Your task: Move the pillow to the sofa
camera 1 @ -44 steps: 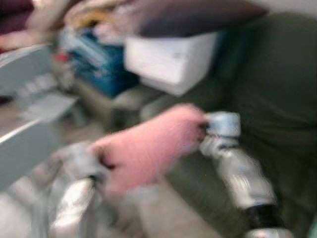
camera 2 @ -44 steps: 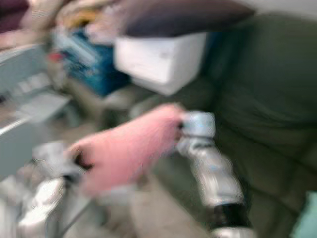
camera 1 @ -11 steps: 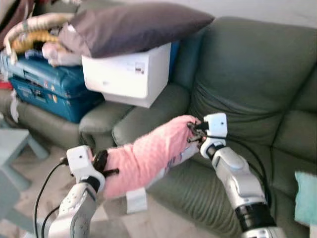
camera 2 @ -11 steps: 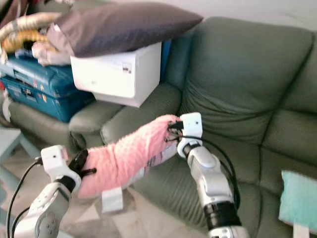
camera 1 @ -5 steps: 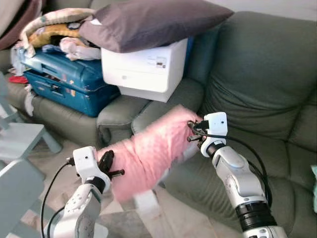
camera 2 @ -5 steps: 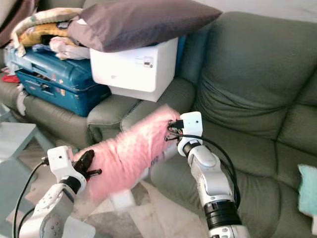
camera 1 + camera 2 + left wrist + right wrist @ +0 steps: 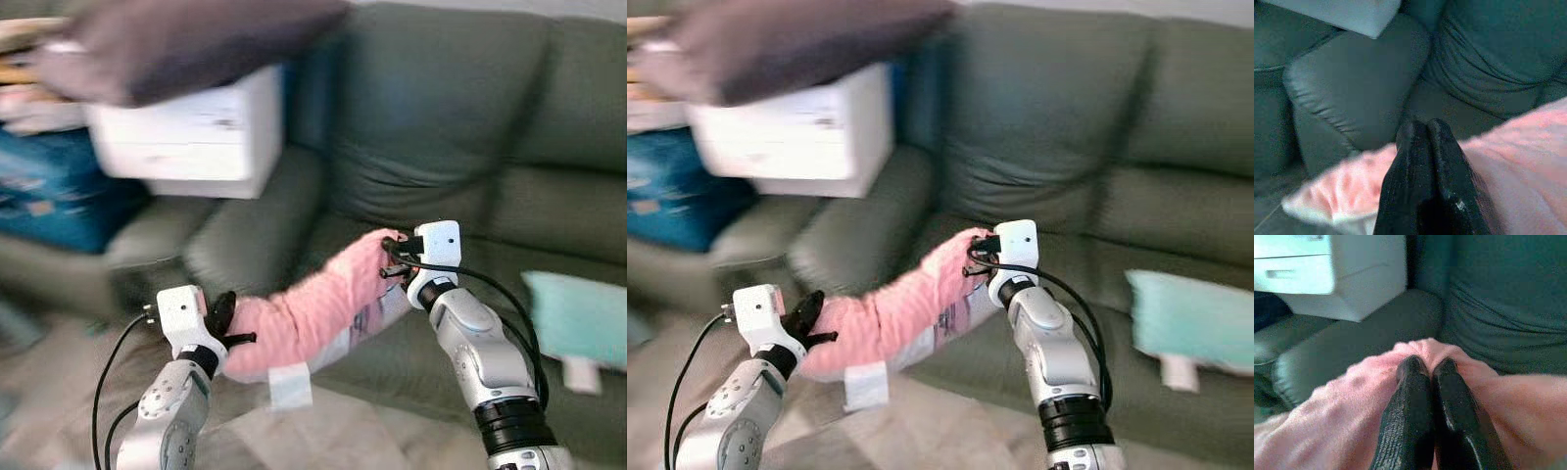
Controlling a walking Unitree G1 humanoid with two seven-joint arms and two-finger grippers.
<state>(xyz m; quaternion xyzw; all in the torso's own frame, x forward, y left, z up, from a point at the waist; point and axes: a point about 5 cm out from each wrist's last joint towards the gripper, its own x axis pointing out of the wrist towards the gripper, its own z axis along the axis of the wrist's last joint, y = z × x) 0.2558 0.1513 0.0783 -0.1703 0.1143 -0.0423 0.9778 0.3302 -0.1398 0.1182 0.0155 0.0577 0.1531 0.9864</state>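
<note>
1. Pink pillow [image 7: 313,313] hangs stretched between both end effectors, above the green sofa's [image 7: 441,127] front edge.
2. Left end effector [image 7: 223,318] pinches its lower end.
3. Right end effector [image 7: 390,257] pinches its upper end.

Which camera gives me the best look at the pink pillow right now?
The right eye view: the pink pillow shows end to end, stretched between the left gripper and right gripper before the green sofa. The left eye view matches. Each wrist view shows just the pinched corner.
</note>
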